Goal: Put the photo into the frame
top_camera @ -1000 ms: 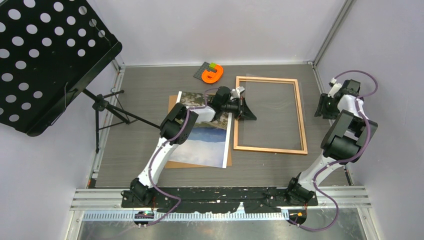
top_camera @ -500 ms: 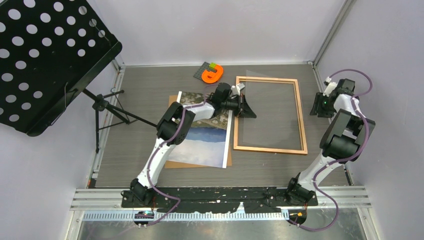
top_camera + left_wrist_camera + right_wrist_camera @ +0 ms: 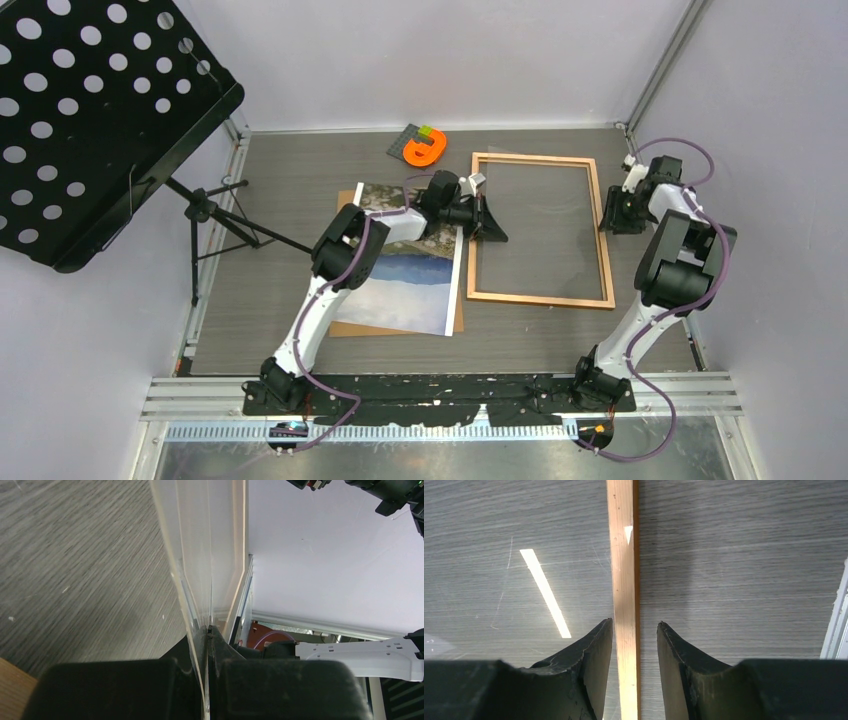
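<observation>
The photo (image 3: 405, 285) lies face up on a brown backing board, left of the frame (image 3: 540, 297). The light wooden frame lies flat on the table. My left gripper (image 3: 497, 228) is at the frame's left rail, shut on the edge of a clear transparent sheet (image 3: 540, 215) that lies over the frame's opening. In the left wrist view the sheet (image 3: 200, 555) runs edge-on out of the closed gripper (image 3: 207, 630). My right gripper (image 3: 606, 215) stands open astride the frame's right rail (image 3: 624, 555); the gripper (image 3: 634, 625) shows a gap on each side of the rail.
An orange block on a grey plate (image 3: 425, 148) sits at the back, near the frame's far left corner. A black perforated music stand (image 3: 90, 110) on a tripod (image 3: 215, 215) fills the left side. The backing board (image 3: 345, 325) juts out under the photo.
The right arm has swung left from the table's right edge until its jaws stand over the frame's right rail. The left gripper has stayed almost still with the sheet.
</observation>
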`<state>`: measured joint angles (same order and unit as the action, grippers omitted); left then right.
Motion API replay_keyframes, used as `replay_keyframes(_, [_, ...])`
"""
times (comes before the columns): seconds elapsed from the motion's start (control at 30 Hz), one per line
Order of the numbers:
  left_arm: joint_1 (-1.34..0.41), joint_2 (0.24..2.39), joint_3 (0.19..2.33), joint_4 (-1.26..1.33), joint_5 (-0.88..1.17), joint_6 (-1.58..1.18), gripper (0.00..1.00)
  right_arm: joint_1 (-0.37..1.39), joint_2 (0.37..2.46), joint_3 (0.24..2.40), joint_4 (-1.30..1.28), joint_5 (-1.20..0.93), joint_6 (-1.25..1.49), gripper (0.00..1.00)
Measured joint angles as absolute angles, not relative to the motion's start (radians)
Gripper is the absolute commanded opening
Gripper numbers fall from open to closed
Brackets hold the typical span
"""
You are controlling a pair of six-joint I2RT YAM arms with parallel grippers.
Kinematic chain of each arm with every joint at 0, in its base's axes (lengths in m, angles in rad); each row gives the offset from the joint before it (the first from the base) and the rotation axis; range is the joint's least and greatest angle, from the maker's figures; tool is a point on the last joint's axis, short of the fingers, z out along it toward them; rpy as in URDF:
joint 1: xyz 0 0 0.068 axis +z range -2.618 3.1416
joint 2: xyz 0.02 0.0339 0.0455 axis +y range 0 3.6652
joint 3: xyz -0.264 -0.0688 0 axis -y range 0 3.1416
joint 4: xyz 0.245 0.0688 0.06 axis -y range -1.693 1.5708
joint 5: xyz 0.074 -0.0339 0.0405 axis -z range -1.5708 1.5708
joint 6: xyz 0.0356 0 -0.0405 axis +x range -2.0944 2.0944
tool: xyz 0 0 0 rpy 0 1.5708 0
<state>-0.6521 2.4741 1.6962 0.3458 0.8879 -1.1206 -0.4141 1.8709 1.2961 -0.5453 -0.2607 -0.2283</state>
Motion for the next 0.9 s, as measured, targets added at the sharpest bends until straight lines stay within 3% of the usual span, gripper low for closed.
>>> replay_keyframes(0.9, [-0.63, 2.446, 1.679, 0.339, 0.858, -1.099, 0.0, -0.401, 1.901, 1.33, -0.554, -0.29, -0.228, 0.49])
